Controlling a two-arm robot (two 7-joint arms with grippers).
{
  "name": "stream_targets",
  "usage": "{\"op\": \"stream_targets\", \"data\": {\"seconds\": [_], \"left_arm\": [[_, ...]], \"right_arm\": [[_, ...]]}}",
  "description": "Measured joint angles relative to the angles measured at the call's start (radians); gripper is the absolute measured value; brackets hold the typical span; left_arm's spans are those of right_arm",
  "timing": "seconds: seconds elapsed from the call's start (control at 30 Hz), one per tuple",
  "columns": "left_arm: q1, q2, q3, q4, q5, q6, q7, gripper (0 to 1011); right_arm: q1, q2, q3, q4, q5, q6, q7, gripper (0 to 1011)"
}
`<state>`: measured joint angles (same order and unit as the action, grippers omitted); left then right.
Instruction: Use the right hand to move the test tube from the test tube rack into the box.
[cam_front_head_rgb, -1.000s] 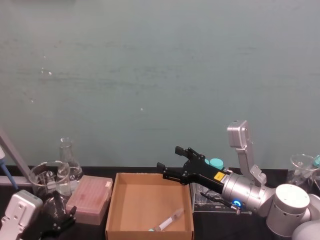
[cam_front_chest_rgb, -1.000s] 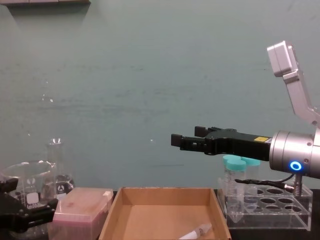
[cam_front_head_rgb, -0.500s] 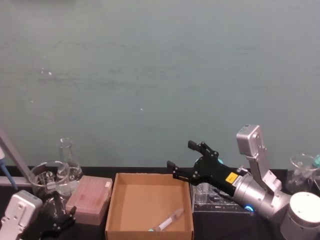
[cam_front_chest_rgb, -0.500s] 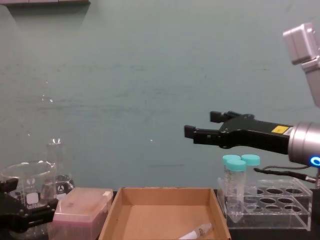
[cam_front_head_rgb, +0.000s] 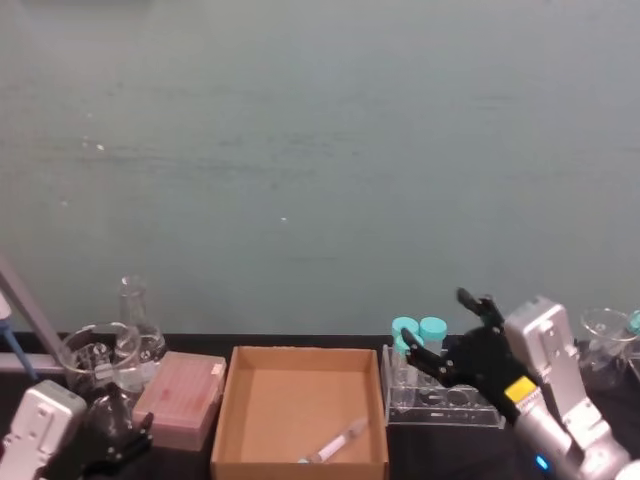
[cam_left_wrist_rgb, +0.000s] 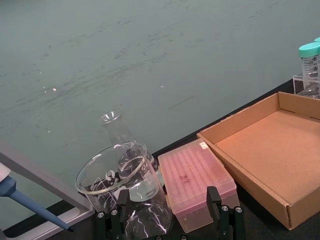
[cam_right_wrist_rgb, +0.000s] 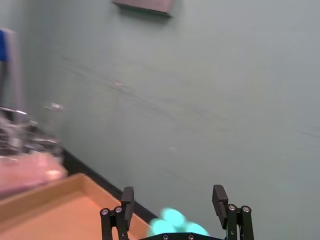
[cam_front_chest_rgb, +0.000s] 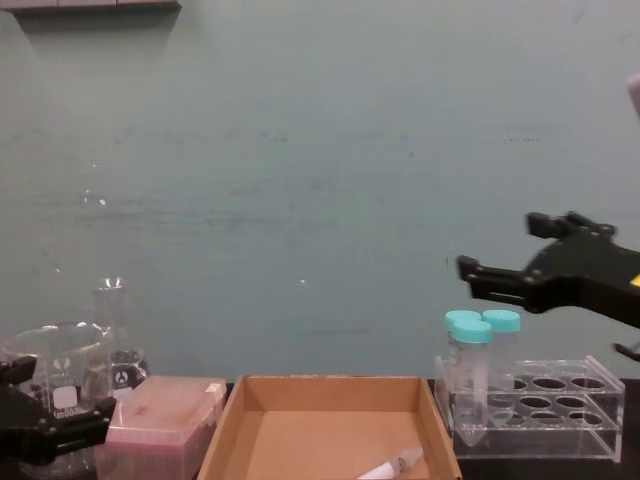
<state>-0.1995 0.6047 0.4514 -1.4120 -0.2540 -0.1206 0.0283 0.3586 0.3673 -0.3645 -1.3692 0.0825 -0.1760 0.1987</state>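
Test tube (cam_front_head_rgb: 338, 441) is lying flat in the box (cam_front_head_rgb: 229, 400), toward the front right corner. Right end effector (cam_front_chest_rgb: 503, 255) hangs above the rack's three teal-capped tubes (cam_front_chest_rgb: 478, 372) with its fingers spread, gripping nothing, and the left end effector (cam_front_chest_rgb: 35, 415) sits low by the beaker (cam_front_chest_rgb: 60, 385), also spread

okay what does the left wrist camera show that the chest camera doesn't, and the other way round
Left wrist alone: a blue-tipped pipette by the glassware. Chest alone: the slim test tube lying in the box, the open right pincer raised above the rack, and all three teal-capped wide tubes. Both: the cardboard box, pink tip box, beaker, flask and the left pincer low beside them.
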Motion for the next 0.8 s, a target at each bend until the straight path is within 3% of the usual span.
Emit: {"op": "stream_targets", "data": {"seconds": [0.13,0.27,0.43,0.8], "left_arm": [[0.000,0.000,0.000,0.000,0.000,0.000,0.000,1000],[0.000,0.000,0.000,0.000,0.000,0.000,0.000,1000],[0.000,0.000,0.000,0.000,0.000,0.000,0.000,1000],[0.000,0.000,0.000,0.000,0.000,0.000,0.000,1000]], "right_arm": [[-0.052,-0.007,0.030,-0.031,-0.047,0.009,-0.094,1000],[-0.099,-0.022,0.063,-0.059,-0.087,0.062,-0.181,1000],[-0.118,-0.032,0.082,-0.067,-0.093,0.094,-0.200,1000],[-0.116,-0.032,0.082,-0.067,-0.093,0.095,-0.201,1000]]}}
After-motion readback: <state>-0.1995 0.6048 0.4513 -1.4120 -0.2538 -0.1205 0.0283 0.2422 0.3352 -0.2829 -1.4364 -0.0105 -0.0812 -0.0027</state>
